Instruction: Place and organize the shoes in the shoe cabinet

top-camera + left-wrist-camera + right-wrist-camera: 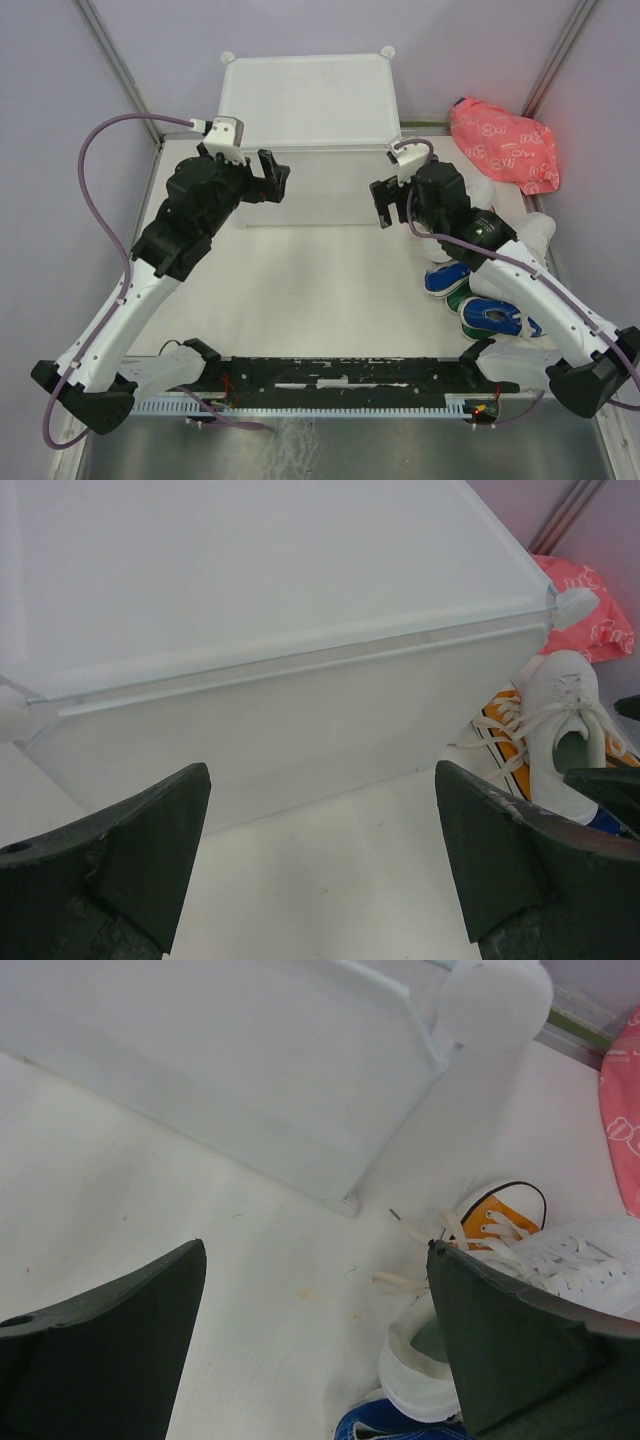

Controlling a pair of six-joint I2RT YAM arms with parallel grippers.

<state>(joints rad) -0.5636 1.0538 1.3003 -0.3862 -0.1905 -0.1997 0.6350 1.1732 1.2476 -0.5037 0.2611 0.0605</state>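
White shoe cabinet at far edge of worktop, shoes heaped along right edge, pink bag in far right corner, left pincer and right pincer both wide, empty.

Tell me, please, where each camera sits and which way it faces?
Top external: above, behind the arms, looking down on the table; left gripper and right gripper show.
Left wrist: on that wrist, facing the shoe cabinet; own fingers show.
Right wrist: on that wrist, facing the cabinet's corner; own fingers show.
Wrist views share the cabinet and white sneaker.
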